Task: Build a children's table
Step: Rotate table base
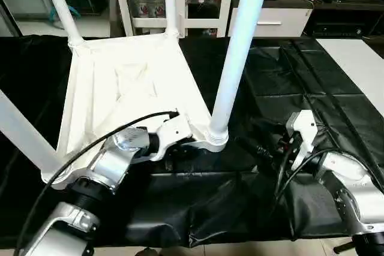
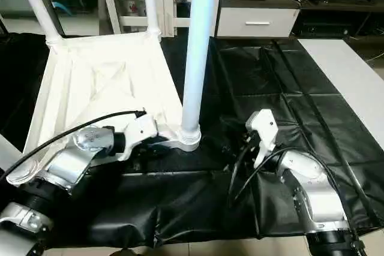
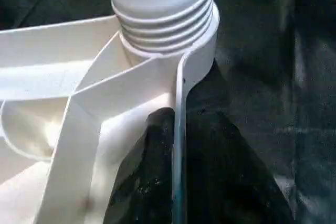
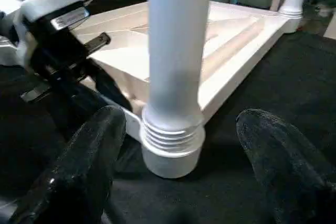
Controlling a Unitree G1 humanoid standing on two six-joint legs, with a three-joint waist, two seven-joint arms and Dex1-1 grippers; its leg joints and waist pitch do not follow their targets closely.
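Four legs rise from the upturned children's table (image 1: 120,88) on the black-draped worktable (image 1: 288,76). My left gripper (image 3: 176,182) is clamped on its rim beside the near leg (image 1: 237,46). My right gripper (image 4: 178,177), fingers apart, faces that leg's socket (image 4: 173,150).

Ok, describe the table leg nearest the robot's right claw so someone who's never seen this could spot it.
On the black-draped worktable lies the white children's table, upside down with its legs pointing up. At its near corner on the robot's right, beside the left claw gripping the rim, stands the leg. It is the one with ridged rings at its base, directly ahead of the open right claw.
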